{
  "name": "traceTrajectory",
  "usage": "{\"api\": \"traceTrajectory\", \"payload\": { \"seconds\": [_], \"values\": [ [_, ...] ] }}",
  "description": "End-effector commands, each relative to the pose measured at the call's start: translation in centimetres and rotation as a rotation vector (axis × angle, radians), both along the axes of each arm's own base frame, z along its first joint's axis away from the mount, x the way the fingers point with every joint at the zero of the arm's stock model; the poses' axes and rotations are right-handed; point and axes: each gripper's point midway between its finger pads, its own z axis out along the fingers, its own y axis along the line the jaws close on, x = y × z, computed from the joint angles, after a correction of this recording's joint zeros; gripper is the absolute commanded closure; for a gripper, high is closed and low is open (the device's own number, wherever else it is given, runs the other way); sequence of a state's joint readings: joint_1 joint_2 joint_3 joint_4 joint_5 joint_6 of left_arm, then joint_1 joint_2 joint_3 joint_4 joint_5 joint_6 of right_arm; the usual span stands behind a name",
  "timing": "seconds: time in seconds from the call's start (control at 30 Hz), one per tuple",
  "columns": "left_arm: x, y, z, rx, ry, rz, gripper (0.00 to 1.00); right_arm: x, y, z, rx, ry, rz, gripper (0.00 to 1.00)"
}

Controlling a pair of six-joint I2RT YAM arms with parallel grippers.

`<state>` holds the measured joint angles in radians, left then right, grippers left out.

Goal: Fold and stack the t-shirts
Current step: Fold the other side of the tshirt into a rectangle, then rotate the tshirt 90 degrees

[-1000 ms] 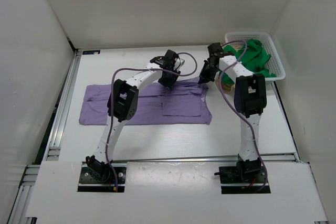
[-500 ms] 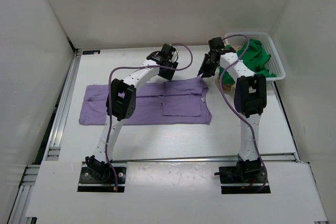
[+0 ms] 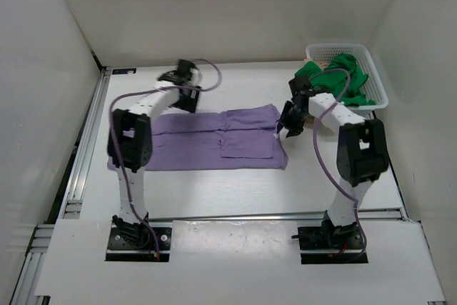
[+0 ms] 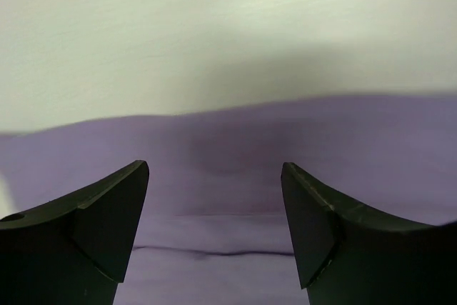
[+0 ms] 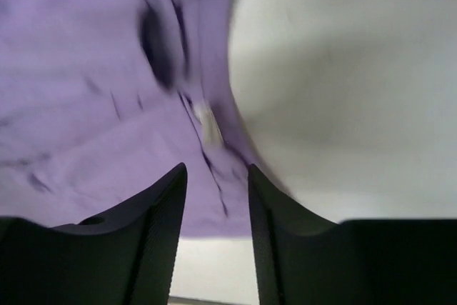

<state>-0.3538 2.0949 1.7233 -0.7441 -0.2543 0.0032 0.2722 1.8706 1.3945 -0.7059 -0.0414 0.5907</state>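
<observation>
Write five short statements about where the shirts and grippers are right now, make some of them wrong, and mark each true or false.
1. The purple shirt lies flat on the table. True.
2. The green shirt lies on the table beside the purple one. False: it is heaped in the white basket at the far right corner.
3. The left gripper is open with nothing between its jaws. True.
4. The right gripper holds the purple shirt lifted off the table. False: its jaws stand apart and the cloth lies below them.
5. The right gripper is over the purple shirt's left end. False: it is at the right edge.
</observation>
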Motion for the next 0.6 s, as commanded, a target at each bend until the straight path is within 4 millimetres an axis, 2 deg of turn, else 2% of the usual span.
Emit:
{"api": "traceTrajectory", "payload": {
  "seconds": [0.0, 0.03, 0.1, 0.13, 0.17, 0.27, 0.33, 0.37, 0.43, 0.5, 0.57],
  "values": [
    [1.1, 13.3, 5.5, 0.041, -0.125, 0.293, 0.14, -3.2, -0.8, 2.0, -0.069, -0.040, -0.008, 0.52],
    [0.8, 17.8, 5.5, 0.047, -0.123, 0.387, 0.13, -5.1, -0.9, 1.6, -0.071, -0.021, -0.006, 0.52],
    [0.3, 21.6, 3.9, 0.057, -0.088, 0.467, 0.10, -6.9, -0.6, 1.2, -0.032, 0.015, -0.016, 0.49],
    [0.0, 22.7, 2.0, 0.053, -0.045, 0.486, 0.10, -8.6, -1.0, -0.2, -0.038, 0.070, -0.012, 0.49],
    [-0.4, 24.1, 1.0, 0.043, -0.022, 0.515, 0.10, -9.3, -1.0, -0.6, -0.031, 0.090, -0.019, 0.49],
    [0.0, 24.0, -1.8, -0.016, 0.034, 0.502, 0.06, -9.8, -0.7, -2.0, -0.006, 0.089, -0.013, 0.46],
    [0.1, 23.8, -3.0, -0.024, 0.051, 0.498, 0.06, -8.8, 0.1, -2.5, 0.026, 0.073, -0.014, 0.46],
    [-0.1, 23.7, -4.2, -0.003, 0.077, 0.498, 0.06, -8.1, 0.3, -2.7, 0.028, 0.068, -0.014, 0.46],
    [0.6, 24.6, -4.3, 0.040, 0.062, 0.519, 0.11, -7.4, 0.6, -3.1, 0.029, 0.073, -0.024, 0.51],
    [0.0, 26.2, -4.7, 0.050, 0.072, 0.555, 0.16, -7.2, 0.9, -4.0, 0.031, 0.104, -0.034, 0.54],
    [-0.3, 26.9, -5.0, 0.050, 0.076, 0.568, 0.20, -7.4, 0.8, -4.7, 0.026, 0.130, -0.046, 0.61]
  ]
}}
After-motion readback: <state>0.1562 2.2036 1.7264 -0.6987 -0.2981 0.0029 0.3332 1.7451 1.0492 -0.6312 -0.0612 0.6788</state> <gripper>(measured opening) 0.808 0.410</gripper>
